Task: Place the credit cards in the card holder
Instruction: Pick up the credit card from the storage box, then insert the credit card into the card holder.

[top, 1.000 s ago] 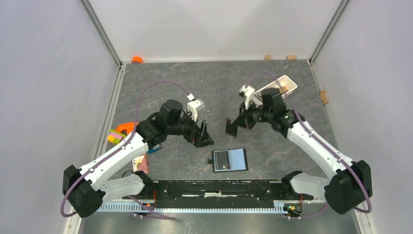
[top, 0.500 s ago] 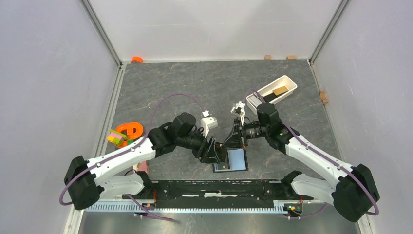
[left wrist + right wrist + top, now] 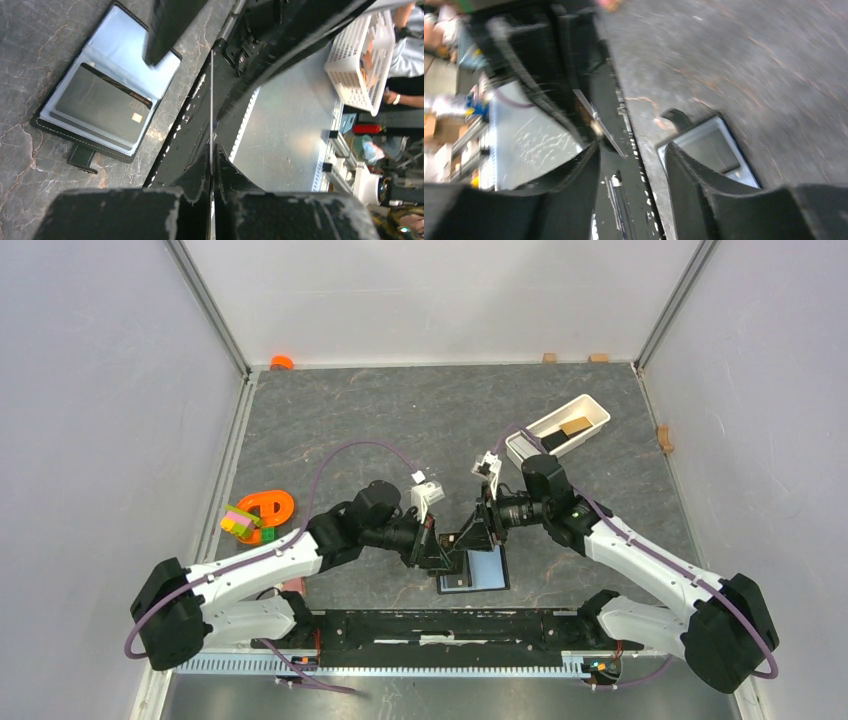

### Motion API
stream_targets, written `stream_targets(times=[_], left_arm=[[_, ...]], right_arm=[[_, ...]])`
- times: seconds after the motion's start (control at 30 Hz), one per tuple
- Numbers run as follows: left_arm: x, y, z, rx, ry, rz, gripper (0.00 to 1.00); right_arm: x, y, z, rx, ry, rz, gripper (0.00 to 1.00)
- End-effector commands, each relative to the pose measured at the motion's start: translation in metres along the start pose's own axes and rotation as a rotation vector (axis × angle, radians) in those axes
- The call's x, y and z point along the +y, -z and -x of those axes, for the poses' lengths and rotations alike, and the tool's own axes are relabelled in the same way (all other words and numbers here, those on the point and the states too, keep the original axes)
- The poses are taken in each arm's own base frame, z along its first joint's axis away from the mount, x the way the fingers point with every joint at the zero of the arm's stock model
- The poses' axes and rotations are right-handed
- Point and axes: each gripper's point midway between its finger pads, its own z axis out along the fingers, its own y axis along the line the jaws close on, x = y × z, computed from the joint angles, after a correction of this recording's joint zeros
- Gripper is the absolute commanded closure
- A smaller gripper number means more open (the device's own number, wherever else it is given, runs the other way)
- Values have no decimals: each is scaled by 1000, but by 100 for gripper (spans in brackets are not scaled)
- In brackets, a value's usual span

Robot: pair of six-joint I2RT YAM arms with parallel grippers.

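The black card holder (image 3: 486, 570) lies open on the table between both arms, its snap tab to the left. A black credit card (image 3: 100, 107) sits in its clear pocket. My left gripper (image 3: 212, 150) is shut on another credit card (image 3: 211, 100), seen edge-on as a thin line rising from its jaws. The right wrist view shows that same card (image 3: 596, 120) as a thin sliver left of the card holder (image 3: 709, 150). My right gripper (image 3: 631, 147) is open well above the holder, its jaws apart on either side of the card and not pressing it.
A white tray (image 3: 596, 410) at the back right holds a tan card and a black one. An orange ring with coloured blocks (image 3: 262, 510) lies at the left. The black rail (image 3: 450, 625) runs along the near edge, close in front of the holder.
My right arm brought a dark card down from the tray side to the holder. The left gripper came in, shut on that card, and the right gripper opened.
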Motion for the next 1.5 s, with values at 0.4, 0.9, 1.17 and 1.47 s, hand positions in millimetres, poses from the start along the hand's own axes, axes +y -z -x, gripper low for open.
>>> stream_targets(times=[0.4,0.9,1.17,1.47], left_arm=[[42,-65,-27,-72,474,83,98],[58,-82,-38,-27,519,122,98],[63,-89,-45,3,524,120,98],[66,-92,-49,16,529,118,98]], right_arm=[[-127,57,-123,126,-285,-809,57],[-119,51,-120,109,-281,-773,67],[-113,45,-130,135,-300,-730,67],[-111,39,-140,167,-309,-710,69]])
